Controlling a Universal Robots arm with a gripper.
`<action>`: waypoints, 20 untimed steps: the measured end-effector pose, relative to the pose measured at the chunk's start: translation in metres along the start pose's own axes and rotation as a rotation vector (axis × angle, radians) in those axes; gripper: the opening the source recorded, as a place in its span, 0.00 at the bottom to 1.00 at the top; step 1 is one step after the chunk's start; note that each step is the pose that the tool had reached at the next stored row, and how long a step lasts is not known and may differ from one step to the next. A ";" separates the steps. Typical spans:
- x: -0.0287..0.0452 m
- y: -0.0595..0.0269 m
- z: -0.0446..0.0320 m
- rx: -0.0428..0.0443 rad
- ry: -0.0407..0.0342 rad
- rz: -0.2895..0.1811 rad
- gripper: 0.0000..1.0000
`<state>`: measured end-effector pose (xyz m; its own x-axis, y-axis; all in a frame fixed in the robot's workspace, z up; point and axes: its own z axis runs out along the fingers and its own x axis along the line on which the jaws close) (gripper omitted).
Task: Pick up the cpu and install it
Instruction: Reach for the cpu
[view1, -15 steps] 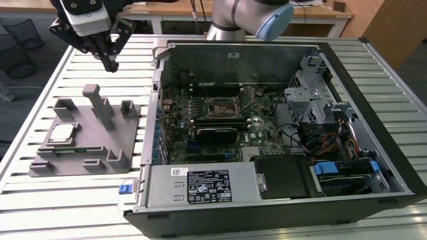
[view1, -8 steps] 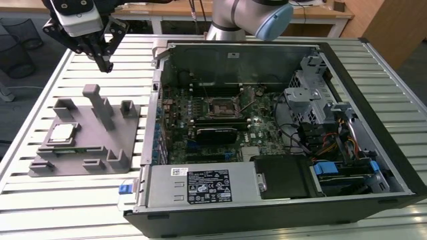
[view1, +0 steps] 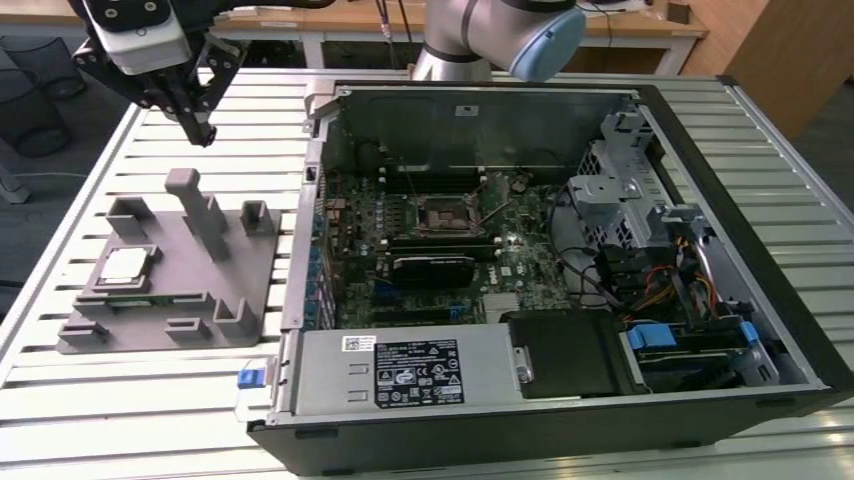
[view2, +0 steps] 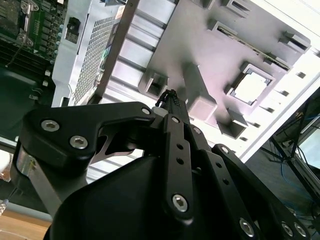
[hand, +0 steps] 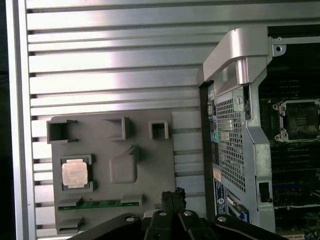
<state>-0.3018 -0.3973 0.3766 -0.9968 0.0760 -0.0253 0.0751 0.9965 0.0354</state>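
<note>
My desk (view1: 160, 400) is pale metal slats, brightly lit. Behind it runs a wooden table (view1: 641, 28). Black mesh bins (view1: 34, 90) and a wooden cabinet (view1: 787, 50) stand off its far corners, and dark floor (view1: 40, 230) shows beside it.

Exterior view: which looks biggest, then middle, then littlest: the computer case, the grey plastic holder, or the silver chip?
1. Biggest: the computer case, by far.
2. Middle: the grey plastic holder, beside the case.
3. Littlest: the silver chip, sitting in the holder.
</note>
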 end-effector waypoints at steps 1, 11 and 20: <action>0.0013 -0.0001 0.0001 0.0000 0.0000 0.000 0.11; 0.0145 -0.0011 0.0007 0.0001 0.0001 0.000 0.11; 0.0269 -0.0021 0.0014 0.0001 0.0000 0.000 0.11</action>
<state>-0.3287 -0.3973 0.3745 -0.9968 0.0759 -0.0253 0.0750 0.9966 0.0353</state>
